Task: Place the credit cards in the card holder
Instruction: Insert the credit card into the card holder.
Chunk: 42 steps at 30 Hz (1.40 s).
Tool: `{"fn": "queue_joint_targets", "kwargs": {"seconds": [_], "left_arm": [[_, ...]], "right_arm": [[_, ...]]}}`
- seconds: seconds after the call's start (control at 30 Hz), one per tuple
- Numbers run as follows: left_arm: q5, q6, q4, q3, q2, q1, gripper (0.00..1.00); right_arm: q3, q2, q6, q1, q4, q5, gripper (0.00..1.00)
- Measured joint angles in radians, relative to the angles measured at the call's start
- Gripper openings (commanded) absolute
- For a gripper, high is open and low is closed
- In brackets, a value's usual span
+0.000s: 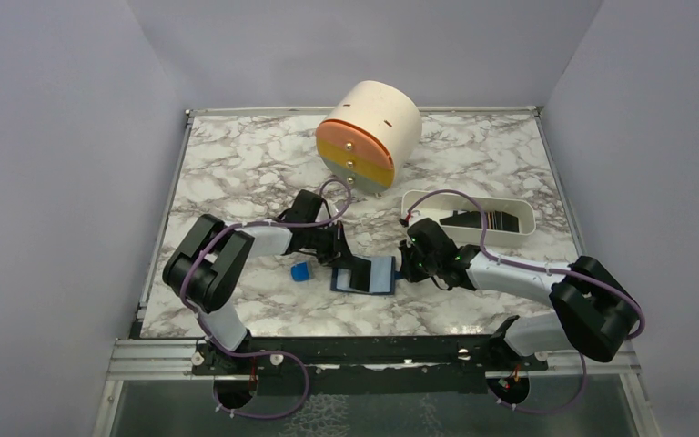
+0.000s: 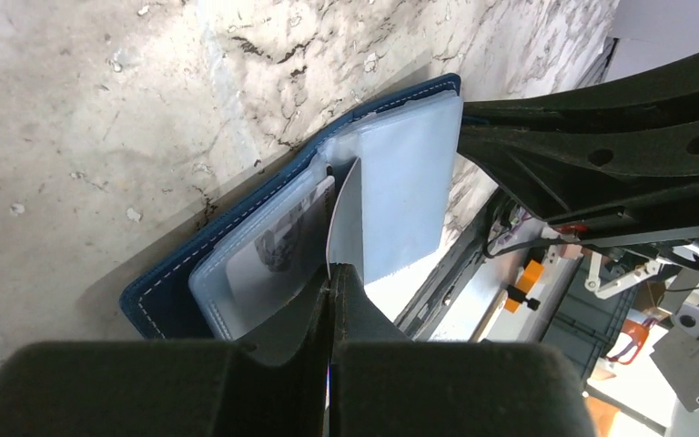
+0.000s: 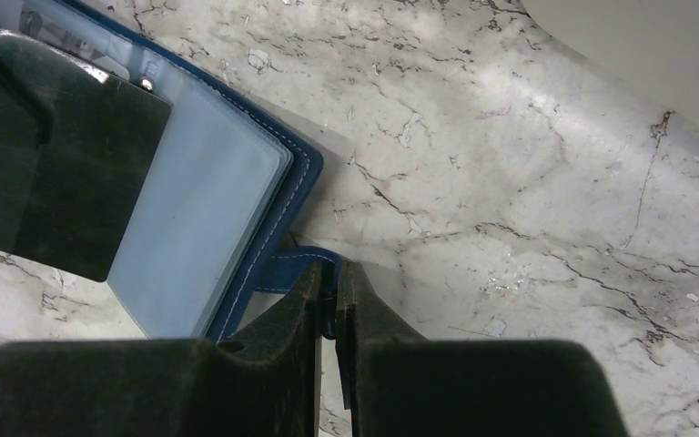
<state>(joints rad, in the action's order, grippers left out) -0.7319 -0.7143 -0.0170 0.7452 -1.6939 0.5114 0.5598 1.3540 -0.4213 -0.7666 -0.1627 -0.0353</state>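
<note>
The navy card holder (image 1: pixel 365 276) lies open on the marble table between the two arms, its pale blue-grey slotted inside facing up. My left gripper (image 2: pixel 332 269) is shut on a thin credit card (image 2: pixel 346 214), held edge-on with its far end at the holder's (image 2: pixel 173 287) middle slots. Another card (image 2: pixel 268 250) shows inside a clear slot. My right gripper (image 3: pixel 329 278) is shut on the holder's snap tab (image 3: pixel 293 270) at the right edge of the holder (image 3: pixel 196 218). In the top view the left gripper (image 1: pixel 339 246) is over the holder's left half and the right gripper (image 1: pixel 404 265) at its right edge.
A small bright blue block (image 1: pixel 301 271) lies left of the holder. A white oblong tray (image 1: pixel 470 211) with dark items stands behind the right arm. A white drum with an orange, yellow and grey face (image 1: pixel 367 134) stands at the back centre.
</note>
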Motion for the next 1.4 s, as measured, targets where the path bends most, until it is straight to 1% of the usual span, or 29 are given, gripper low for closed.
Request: {"fn": "queue_joint_targets", "kwargs": {"seconds": [0.13, 0.17, 0.2, 0.27, 0.37, 0.43, 0.53, 0.67, 0.77, 0.93, 1.13, 1.4], "left_arm": [[-0.022, 0.003, -0.025, 0.001, -0.014, -0.001, 0.0], [-0.03, 0.002, -0.032, 0.0, -0.014, -0.001, 0.0], [-0.039, -0.002, -0.045, -0.002, -0.014, -0.001, 0.0], [-0.049, -0.016, -0.081, -0.012, -0.014, -0.001, 0.0], [-0.05, -0.035, -0.121, -0.034, -0.014, -0.001, 0.0], [-0.05, -0.051, -0.14, -0.047, -0.014, -0.001, 0.0], [-0.05, -0.059, -0.157, -0.057, -0.014, -0.001, 0.0], [-0.05, -0.067, -0.173, -0.063, -0.014, -0.001, 0.0], [-0.05, -0.076, -0.185, -0.069, -0.014, -0.001, 0.0], [-0.05, -0.085, -0.208, -0.08, -0.014, 0.0, 0.0], [-0.051, -0.091, -0.225, -0.089, -0.014, -0.001, 0.0], [-0.051, -0.104, -0.249, -0.092, -0.014, 0.0, 0.0]], "right_arm": [[0.0, 0.0, 0.0, 0.0, 0.0, 0.0, 0.01], [0.002, 0.0, -0.001, 0.0, -0.002, -0.002, 0.02], [0.004, 0.001, -0.001, 0.0, -0.005, -0.006, 0.05], [0.013, 0.001, -0.001, 0.0, -0.02, -0.022, 0.15], [0.067, 0.001, 0.0, 0.0, -0.087, -0.06, 0.23], [0.115, -0.004, -0.001, 0.0, -0.121, -0.079, 0.27], [0.159, -0.047, -0.001, 0.0, -0.154, -0.086, 0.29], [0.161, -0.127, -0.013, 0.0, -0.155, -0.058, 0.29], [0.151, -0.133, -0.031, 0.0, -0.122, -0.003, 0.29], [0.139, -0.048, -0.057, 0.0, -0.071, 0.061, 0.29], [0.137, 0.063, -0.065, 0.0, -0.061, 0.071, 0.17], [0.11, 0.099, -0.064, 0.0, -0.027, 0.047, 0.13]]}}
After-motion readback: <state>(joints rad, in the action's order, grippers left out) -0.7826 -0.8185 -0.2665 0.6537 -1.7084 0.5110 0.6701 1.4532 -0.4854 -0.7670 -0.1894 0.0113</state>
